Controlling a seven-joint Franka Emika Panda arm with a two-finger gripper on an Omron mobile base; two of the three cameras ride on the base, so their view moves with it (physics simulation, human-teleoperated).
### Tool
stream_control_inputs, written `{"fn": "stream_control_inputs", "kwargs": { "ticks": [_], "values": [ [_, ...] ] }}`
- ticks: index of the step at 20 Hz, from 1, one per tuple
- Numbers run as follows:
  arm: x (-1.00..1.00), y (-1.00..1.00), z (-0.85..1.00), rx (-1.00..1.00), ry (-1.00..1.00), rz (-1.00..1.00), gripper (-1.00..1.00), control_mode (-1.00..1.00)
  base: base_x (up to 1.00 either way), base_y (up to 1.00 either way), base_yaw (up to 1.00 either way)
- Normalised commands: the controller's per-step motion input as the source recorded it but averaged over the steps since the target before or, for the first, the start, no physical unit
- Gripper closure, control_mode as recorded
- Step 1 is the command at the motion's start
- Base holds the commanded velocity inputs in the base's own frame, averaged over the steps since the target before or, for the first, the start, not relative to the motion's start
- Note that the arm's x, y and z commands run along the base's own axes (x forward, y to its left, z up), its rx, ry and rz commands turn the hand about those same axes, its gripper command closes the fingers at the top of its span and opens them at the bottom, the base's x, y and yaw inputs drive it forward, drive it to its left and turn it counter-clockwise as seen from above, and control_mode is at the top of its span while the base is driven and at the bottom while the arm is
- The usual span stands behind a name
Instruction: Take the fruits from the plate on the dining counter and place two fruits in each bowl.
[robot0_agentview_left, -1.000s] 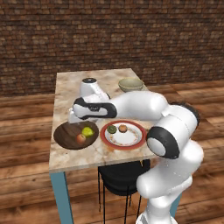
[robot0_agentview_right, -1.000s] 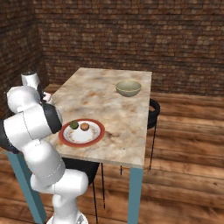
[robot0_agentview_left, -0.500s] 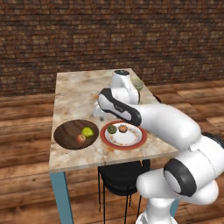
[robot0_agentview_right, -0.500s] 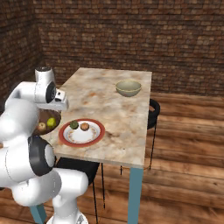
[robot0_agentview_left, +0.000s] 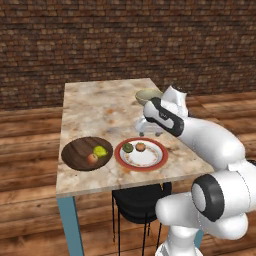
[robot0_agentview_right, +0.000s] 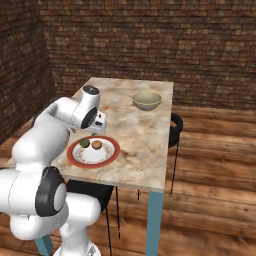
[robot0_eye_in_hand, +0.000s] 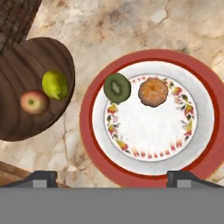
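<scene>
On the dining counter (robot0_agentview_left: 95, 107) lies the red-rimmed plate (robot0_agentview_left: 156, 163) (robot0_eye_in_hand: 89, 135) with a dark green fruit (robot0_agentview_left: 128, 147) (robot0_eye_in_hand: 117, 87) and a brownish-orange fruit (robot0_agentview_left: 141, 146) (robot0_eye_in_hand: 153, 92) on it. The dark wooden bowl (robot0_agentview_left: 75, 152) (robot0_eye_in_hand: 26, 70) to its left holds a red apple (robot0_agentview_left: 92, 159) (robot0_eye_in_hand: 33, 102) and a yellow-green fruit (robot0_agentview_left: 100, 151) (robot0_eye_in_hand: 54, 85). The pale bowl (robot0_agentview_left: 148, 95) (robot0_agentview_right: 146, 101) stands at the far right of the counter. My gripper (robot0_agentview_left: 151, 131) (robot0_agentview_right: 98, 128) (robot0_eye_in_hand: 113, 177) hangs open above the plate, nothing between its fingers.
A black stool (robot0_agentview_left: 137, 205) is tucked under the counter's near edge below the plate. Wooden floor surrounds the counter, and a brick wall (robot0_agentview_left: 125, 40) stands behind it. Bare counter top lies between the plate and the pale bowl.
The arm has swung to the right, from over the wooden bowl to over the plate. The gripper has stayed open.
</scene>
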Motion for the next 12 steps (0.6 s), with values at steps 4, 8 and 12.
{"fn": "stream_control_inputs", "kwargs": {
  "ticks": [4, 8, 12],
  "values": [
    [0.35, -0.09, -0.49, -0.15, 0.0, 0.07, -1.0, -1.0, 0.0, 0.0, 0.0],
    [0.33, 0.02, -0.37, -0.23, 0.0, 0.17, -1.0, -1.0, 0.0, 0.0, 0.0],
    [0.34, -0.01, -0.15, -0.07, 0.0, 0.16, -1.0, -1.0, 0.0, 0.0, 0.0]
  ]
}}
